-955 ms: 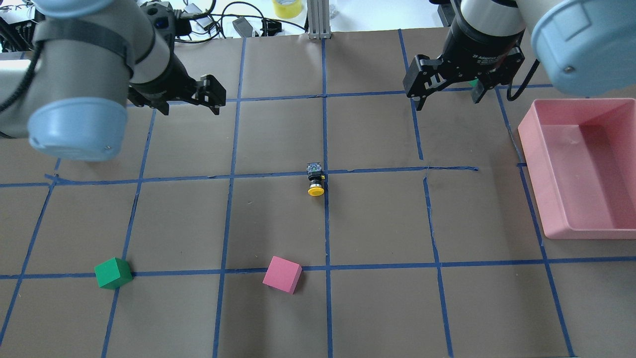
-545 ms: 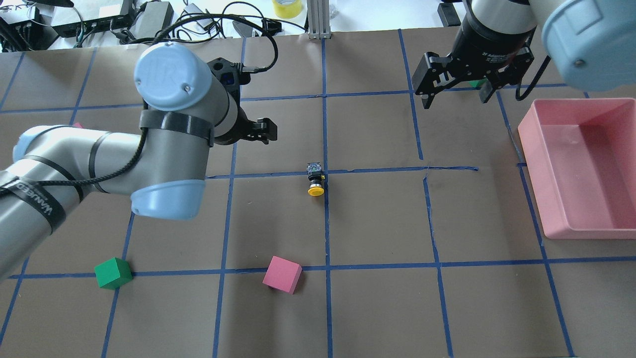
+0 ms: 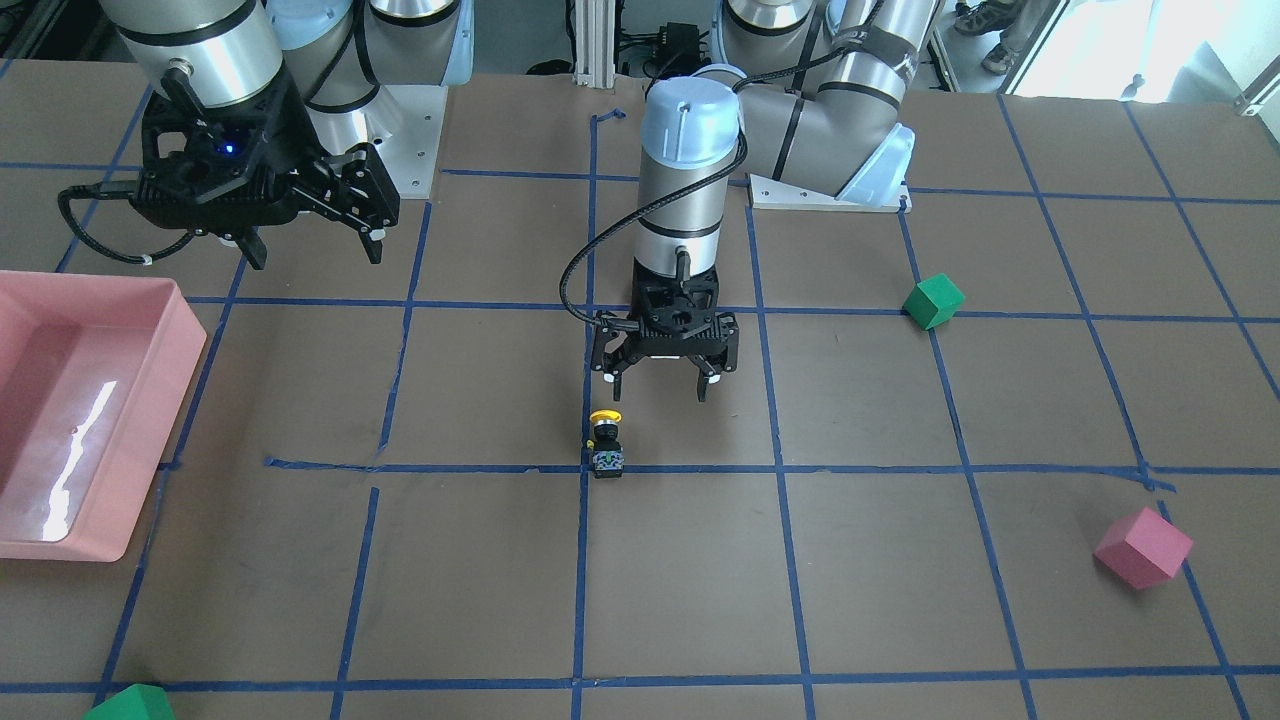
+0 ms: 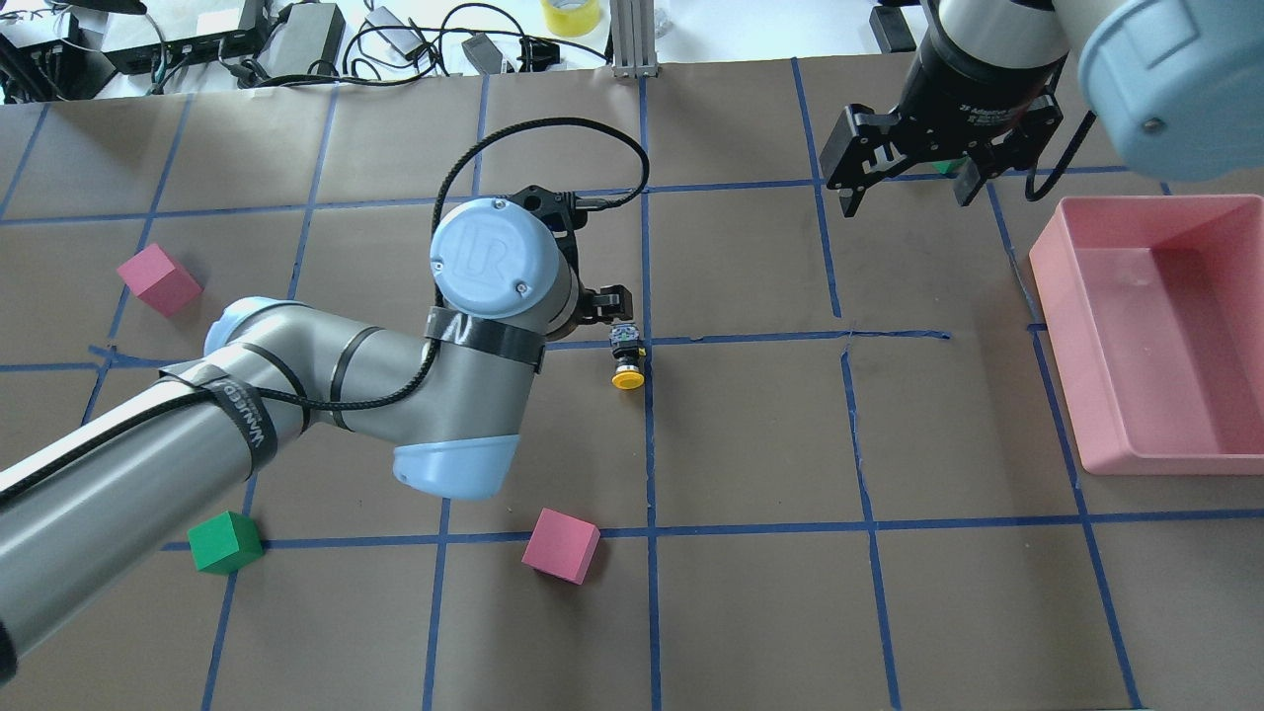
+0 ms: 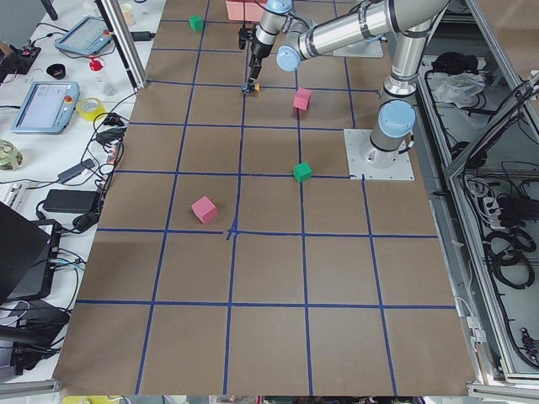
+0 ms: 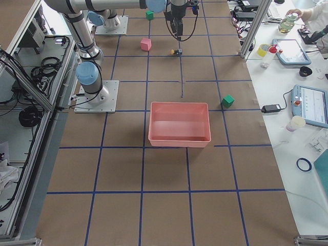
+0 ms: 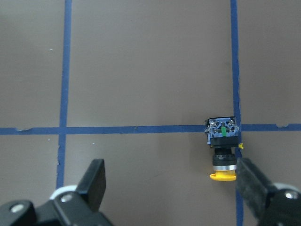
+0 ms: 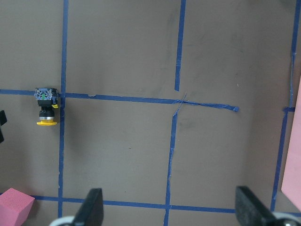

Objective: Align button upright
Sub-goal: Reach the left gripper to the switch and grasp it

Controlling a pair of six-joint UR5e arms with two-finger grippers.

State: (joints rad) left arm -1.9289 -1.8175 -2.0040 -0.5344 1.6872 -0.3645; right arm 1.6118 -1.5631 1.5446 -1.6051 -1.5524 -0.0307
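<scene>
The button (image 4: pixel 626 357) lies on its side on the brown table by a blue tape crossing, its yellow cap towards the robot and its terminal base away. It also shows in the front view (image 3: pixel 605 443), the left wrist view (image 7: pixel 223 150) and the right wrist view (image 8: pixel 45 107). My left gripper (image 3: pixel 657 385) is open and empty, pointing down above the table close beside the button without touching it. In the left wrist view the button lies near the right-hand finger (image 7: pixel 251 183). My right gripper (image 4: pixel 904 197) is open and empty, high over the table's far right.
A pink tray (image 4: pixel 1052 267) stands at the right edge. A pink cube (image 4: pixel 561 545) and a green cube (image 4: pixel 225 542) sit near the front, another pink cube (image 4: pixel 158 279) at the left. A green cube (image 4: pixel 948 166) peeks out behind the right gripper.
My left arm has swung in from the far left to the table's middle, bringing its open gripper over the button. The right arm has barely moved. The button has not moved.
</scene>
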